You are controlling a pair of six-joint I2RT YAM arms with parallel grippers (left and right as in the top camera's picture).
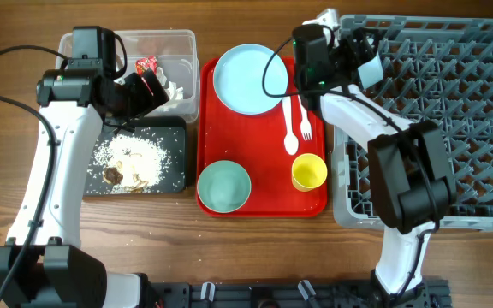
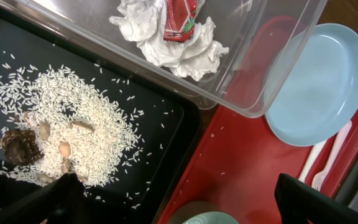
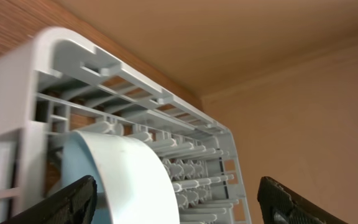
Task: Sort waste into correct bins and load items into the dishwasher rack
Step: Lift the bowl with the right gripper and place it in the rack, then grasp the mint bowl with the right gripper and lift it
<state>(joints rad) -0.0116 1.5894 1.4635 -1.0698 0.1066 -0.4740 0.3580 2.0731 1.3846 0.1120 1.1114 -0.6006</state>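
**Release of a bowl into the dishwasher rack.** The right tool has its jaws spread wide at the corner of the dishwasher rack nearest the plate. A pale blue-green bowl stands on edge among the pegs, and neither finger appears to clamp it. To finish the step well, lift the tool clear along the line of its fingers so that neither one catches the rim. First check that the bowl leans on the pegs and not on the tool. A sideways sweep would probably tip it. The left tool is also wide open and empty, above the edge where the clear tub meets the black tray. The wrapper with its tissue lies in the tub. The rice and brown scraps lie on the black tray. On the red tray you have the plate, a second bowl, the yellow cup, the spoon and the fork not yet loaded.
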